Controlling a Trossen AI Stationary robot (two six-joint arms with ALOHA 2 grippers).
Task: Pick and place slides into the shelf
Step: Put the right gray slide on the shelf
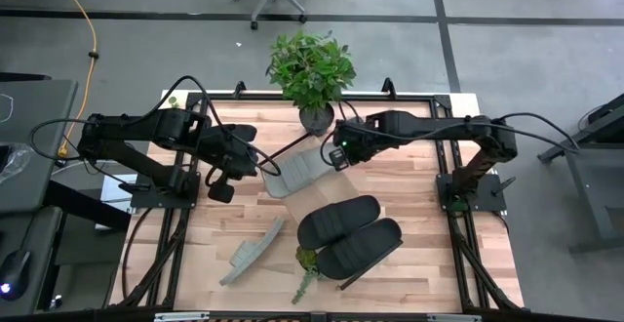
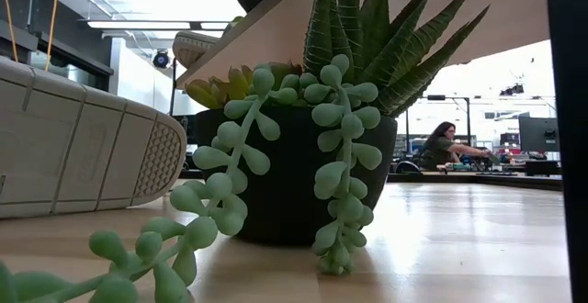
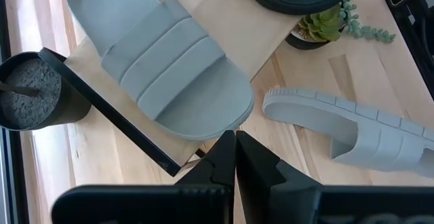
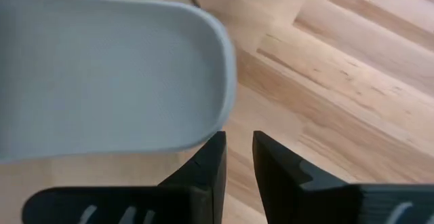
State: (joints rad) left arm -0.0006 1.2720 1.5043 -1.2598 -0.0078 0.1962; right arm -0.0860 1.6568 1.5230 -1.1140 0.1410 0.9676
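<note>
Left gripper shut, empty, beside the shelf. Long light-wood shelf carries one light grey slide and two matte black slides; another grey slide lies edge-up on the table. Right gripper slightly parted, empty, at the shelved grey slide's end.

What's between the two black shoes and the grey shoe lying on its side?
In the high view, some bare tabletop lies between the black slides and the tipped grey slide. The small succulent sits in that gap.
</note>
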